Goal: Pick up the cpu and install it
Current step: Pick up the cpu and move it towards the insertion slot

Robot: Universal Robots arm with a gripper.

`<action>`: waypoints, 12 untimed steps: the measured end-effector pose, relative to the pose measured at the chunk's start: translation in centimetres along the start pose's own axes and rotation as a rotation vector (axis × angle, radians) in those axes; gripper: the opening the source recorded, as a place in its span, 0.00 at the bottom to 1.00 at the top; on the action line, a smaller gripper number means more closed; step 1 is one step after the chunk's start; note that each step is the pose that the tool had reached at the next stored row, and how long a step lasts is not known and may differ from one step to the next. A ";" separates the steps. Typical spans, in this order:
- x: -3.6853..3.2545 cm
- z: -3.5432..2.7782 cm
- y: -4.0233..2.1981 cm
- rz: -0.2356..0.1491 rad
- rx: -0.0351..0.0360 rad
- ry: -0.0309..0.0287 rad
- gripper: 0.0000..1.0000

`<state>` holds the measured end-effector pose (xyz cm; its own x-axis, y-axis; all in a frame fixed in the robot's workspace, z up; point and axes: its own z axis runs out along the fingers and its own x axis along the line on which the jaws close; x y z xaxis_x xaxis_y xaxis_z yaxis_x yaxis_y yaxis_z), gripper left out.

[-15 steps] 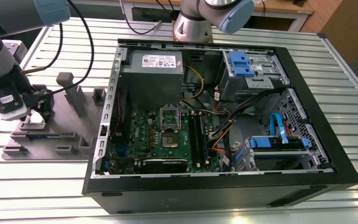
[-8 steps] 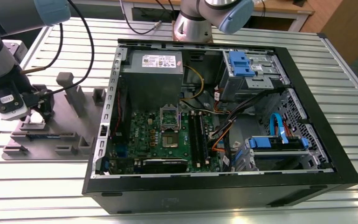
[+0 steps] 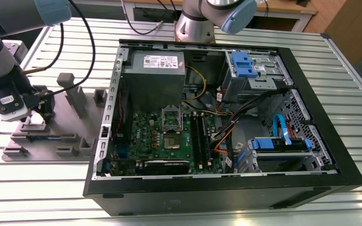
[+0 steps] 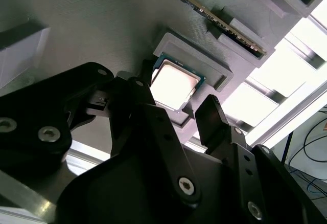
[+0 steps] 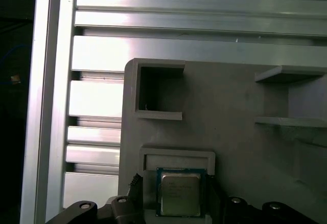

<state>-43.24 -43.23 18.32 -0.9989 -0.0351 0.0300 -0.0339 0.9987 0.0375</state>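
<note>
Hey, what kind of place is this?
Likely a robotics lab bench for computer assembly: an open desktop case on a slatted aluminium table, a grey fixture holding the cpu, and the arm's pincer over it.

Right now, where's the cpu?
In the first wrist view the cpu sits in a pocket of the grey fixture, right by the end effector, on the exterior view's left beside the computer case.
</note>
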 end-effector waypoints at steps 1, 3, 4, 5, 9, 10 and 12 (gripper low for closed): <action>0.00 -0.01 0.00 0.000 0.0001 0.0001 0.60; 0.00 -0.02 0.00 0.000 0.0000 0.0001 0.60; 0.00 -0.02 0.00 0.000 0.0000 0.0001 0.60; 0.00 -0.02 0.00 0.000 0.0000 0.0000 0.59; 0.00 -0.04 0.00 0.000 0.0000 0.0001 0.47; 0.00 -0.05 0.00 0.000 0.0000 0.0001 0.47; 0.00 -0.05 0.00 0.000 0.0000 0.0000 0.47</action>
<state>-43.24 -43.23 18.37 -0.9989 -0.0351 0.0300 -0.0339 0.9987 0.0375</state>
